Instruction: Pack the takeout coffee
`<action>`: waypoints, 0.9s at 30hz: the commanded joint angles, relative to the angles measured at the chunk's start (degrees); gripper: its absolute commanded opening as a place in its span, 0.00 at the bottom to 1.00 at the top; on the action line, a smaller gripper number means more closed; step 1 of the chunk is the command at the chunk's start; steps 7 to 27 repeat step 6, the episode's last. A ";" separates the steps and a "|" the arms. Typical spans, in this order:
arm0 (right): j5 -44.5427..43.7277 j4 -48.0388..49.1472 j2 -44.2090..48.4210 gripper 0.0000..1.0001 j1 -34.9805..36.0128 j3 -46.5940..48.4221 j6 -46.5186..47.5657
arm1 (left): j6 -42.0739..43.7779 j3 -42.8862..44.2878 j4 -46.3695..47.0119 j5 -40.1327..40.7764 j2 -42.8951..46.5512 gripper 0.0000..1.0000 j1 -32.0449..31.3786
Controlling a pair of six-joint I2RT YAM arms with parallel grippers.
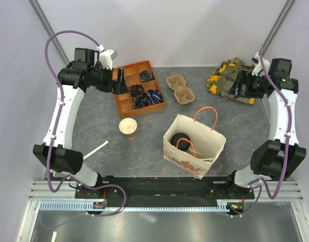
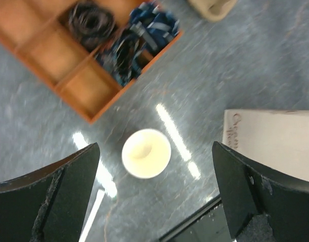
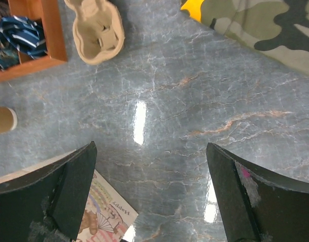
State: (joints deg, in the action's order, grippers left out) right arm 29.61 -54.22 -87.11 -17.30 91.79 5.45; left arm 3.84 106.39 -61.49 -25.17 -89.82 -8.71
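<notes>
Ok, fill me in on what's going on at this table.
Neither arm is handling anything right now. The left gripper hangs open above the table near the lidless cup, and the right gripper hangs open over bare table on the other side. The takeout coffee, going by its black lid, appears to sit inside the paper bag already. The pulp carrier lies unused behind the bag.

Grey marbled tabletop [image 1: 245, 121] with bright light streaks, pale walls [image 1: 169, 30] behind, aluminium frame [image 1: 306, 191] along the near edge
</notes>
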 commanded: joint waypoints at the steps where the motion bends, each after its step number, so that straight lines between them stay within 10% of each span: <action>1: -2.00 2.10 -0.51 0.98 2.88 -0.91 2.63 | -1.55 -3.37 -3.02 2.06 3.07 1.00 3.25; 27: -3.06 2.10 -2.36 0.98 3.41 1.98 2.46 | -2.78 -4.53 -1.61 -2.16 2.90 1.00 8.00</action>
